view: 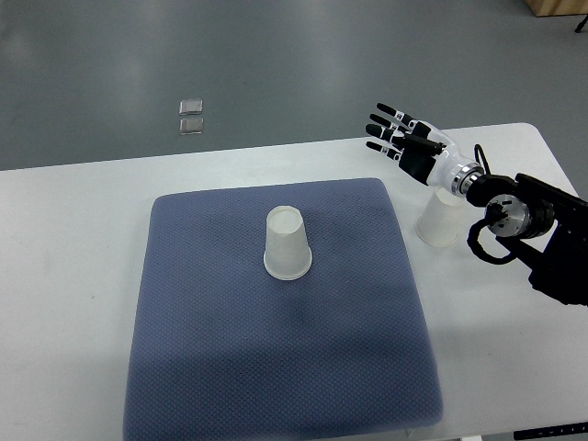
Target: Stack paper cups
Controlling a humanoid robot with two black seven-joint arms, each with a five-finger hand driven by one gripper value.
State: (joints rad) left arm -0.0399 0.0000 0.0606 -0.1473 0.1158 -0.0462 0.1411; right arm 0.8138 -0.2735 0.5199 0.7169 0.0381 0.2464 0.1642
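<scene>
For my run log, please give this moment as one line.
right hand: open, holds nothing | cup: upside down on mat | second cup: on table

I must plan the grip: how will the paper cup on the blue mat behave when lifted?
The paper cup stands upside down on its wide rim, so probably stable. It looks thin-walled, likely light and easily crushed. The soft blue mat may limit sliding.

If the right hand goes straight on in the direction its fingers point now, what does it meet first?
The right hand points up-left, past the table's far edge, over the floor. Nothing lies in that line as far as the picture shows. Both cups, on the mat and beside it, stay clear; height is uncertain.
</scene>
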